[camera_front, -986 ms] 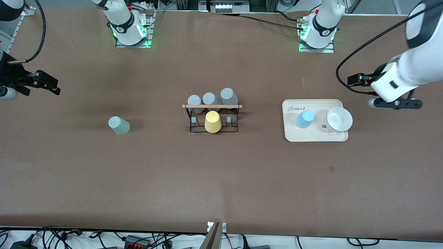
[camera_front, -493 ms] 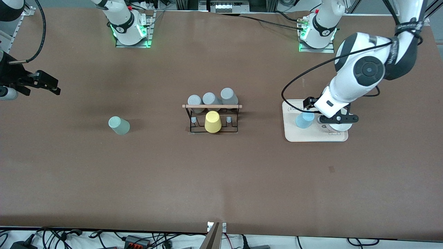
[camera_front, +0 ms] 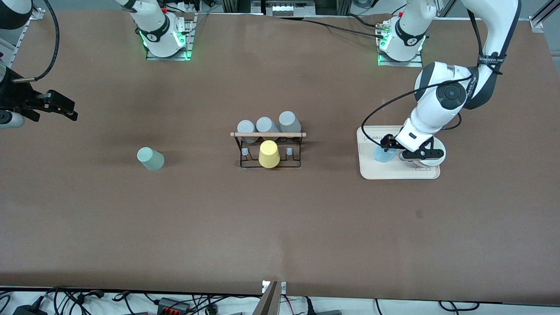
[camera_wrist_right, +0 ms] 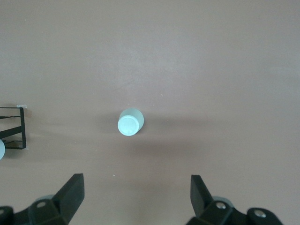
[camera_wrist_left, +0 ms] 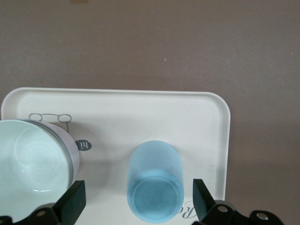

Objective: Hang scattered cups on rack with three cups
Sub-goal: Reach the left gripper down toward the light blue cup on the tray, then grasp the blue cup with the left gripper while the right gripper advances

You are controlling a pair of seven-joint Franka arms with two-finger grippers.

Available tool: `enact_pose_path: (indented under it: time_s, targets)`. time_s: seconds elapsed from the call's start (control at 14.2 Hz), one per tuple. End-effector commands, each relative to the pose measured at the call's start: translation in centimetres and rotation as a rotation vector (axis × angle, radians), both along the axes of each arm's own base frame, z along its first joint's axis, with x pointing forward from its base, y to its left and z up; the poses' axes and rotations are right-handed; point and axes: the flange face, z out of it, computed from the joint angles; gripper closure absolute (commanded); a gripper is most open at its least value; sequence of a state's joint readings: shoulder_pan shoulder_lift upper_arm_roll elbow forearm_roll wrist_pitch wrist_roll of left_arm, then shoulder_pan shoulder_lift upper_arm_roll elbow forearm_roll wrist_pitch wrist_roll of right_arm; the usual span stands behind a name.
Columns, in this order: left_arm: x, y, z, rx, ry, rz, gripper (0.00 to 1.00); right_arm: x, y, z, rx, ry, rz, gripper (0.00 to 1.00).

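Note:
A light blue cup [camera_front: 383, 153] stands mouth down on the cream tray [camera_front: 393, 173]. My left gripper [camera_front: 389, 146] hangs open just above it. In the left wrist view the light blue cup [camera_wrist_left: 155, 180] lies between the spread fingers of the left gripper [camera_wrist_left: 139, 201], untouched. A sage green cup [camera_front: 150, 158] stands mouth down on the bare table toward the right arm's end. My right gripper [camera_front: 72, 110] waits open over that end, well apart from the sage green cup [camera_wrist_right: 130, 123]. The black wire rack [camera_front: 268, 134] stands mid-table with three grey cups [camera_front: 264, 125] and a yellow cup [camera_front: 268, 154].
A white bowl [camera_wrist_left: 33, 161] sits on the tray [camera_wrist_left: 140, 108] close beside the blue cup, partly under the left hand. One end of the rack [camera_wrist_right: 11, 127] shows in the right wrist view. Bare brown table lies between the rack and each loose cup.
The left arm has swung in from its end of the table and come down over the tray, open above the blue cup. The right arm has stayed still.

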State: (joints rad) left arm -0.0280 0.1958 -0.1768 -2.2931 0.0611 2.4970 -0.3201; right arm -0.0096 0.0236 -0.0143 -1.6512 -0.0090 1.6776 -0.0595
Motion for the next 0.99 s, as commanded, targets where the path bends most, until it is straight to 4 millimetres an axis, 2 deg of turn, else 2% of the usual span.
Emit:
enact_pose_path:
  time_s: [0.0,0.21,0.56,0.77,0.85,0.92]
  targets:
    - [-0.1,-0.6,-0.9,0.004,0.0,-0.017,0.0,0.0,0.3,-0.8,0.008,0.016,0.005,0.0]
    - [-0.1,-0.8,-1.4,0.002,0.002,-0.02,0.0,0.0,0.3,-0.9,0.008,0.02,0.008,0.0]
    - [-1.1,-0.8,-4.9,-0.012,0.012,-0.026,0.0,0.1,0.3,-0.9,0.005,0.018,0.008,0.0]
    - [-1.5,-0.7,-5.5,-0.015,0.004,-0.029,0.0,0.5,0.1,-1.2,0.005,0.017,0.004,0.0]
    - [-1.7,-0.8,-5.7,-0.014,0.01,-0.031,0.08,0.7,0.2,-1.6,0.006,0.023,0.004,0.0]
    - [-1.8,-0.7,-5.9,-0.013,0.013,-0.029,0.25,0.8,0.2,-2.0,0.007,0.03,0.004,0.0]
